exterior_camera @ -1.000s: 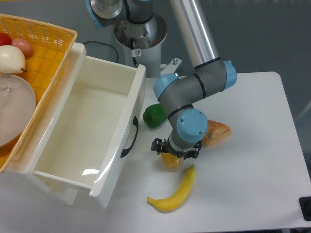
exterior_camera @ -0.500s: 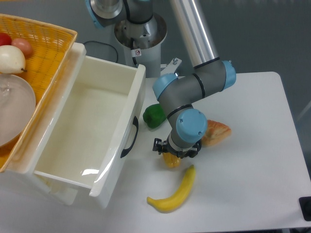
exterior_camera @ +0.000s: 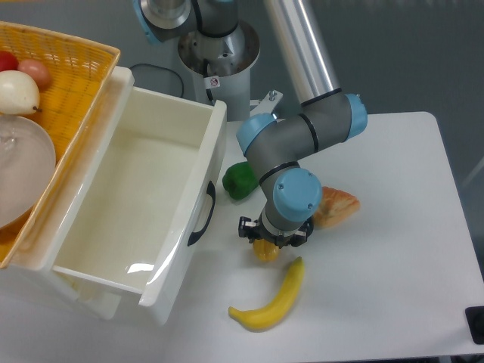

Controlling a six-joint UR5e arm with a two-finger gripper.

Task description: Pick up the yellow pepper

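Your gripper (exterior_camera: 266,243) points straight down at the white table (exterior_camera: 393,287), with the blue-capped wrist directly above it and hiding most of the fingers. The yellow pepper (exterior_camera: 265,250) sits right under the gripper, and only its lower part shows below the black finger hardware. The fingers appear to stand on either side of the pepper, but you cannot tell from this view whether they are clamped onto it or merely around it (the wrist blocks the contact points). You also cannot tell whether the pepper rests on the table or is clear of it.

Note these neighbours of the pepper:
- The banana (exterior_camera: 272,299) lies just in front of it, its upper tip close beside the pepper, its curve running toward the near-left.
- The green pepper (exterior_camera: 240,180) sits behind and to the left, next to the drawer front and partly covered by the arm.
- An orange-and-tan item (exterior_camera: 336,206) lies to the right of the wrist, partly hidden by it.

The white drawer (exterior_camera: 136,204) stands pulled open on the left, its black handle (exterior_camera: 204,214) facing the gripper. A yellow basket (exterior_camera: 68,68) sits to the left of the drawer.
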